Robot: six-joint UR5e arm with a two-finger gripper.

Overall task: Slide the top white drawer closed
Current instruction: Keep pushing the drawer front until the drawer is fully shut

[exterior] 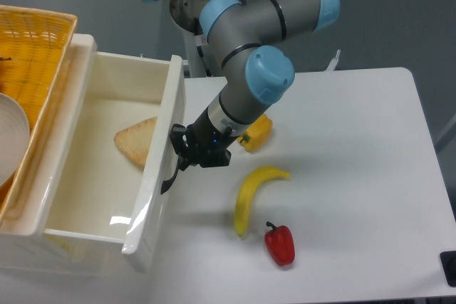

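The top white drawer point(151, 197) stands pulled far out of its cabinet, its panelled front facing right with a curved black handle point(168, 176). Inside lies a slice of bread point(137, 140). My gripper point(179, 152) presses against the drawer front just above the handle. Its black fingers are bunched close together against the panel, and they are nearly shut.
A yellow wicker basket point(35, 40) with a white bowl point(11, 140) sits on the cabinet at left. On the white table point(356, 176) lie a banana point(251, 194), a red pepper point(280, 243) and a yellow pepper point(258, 133) behind the arm.
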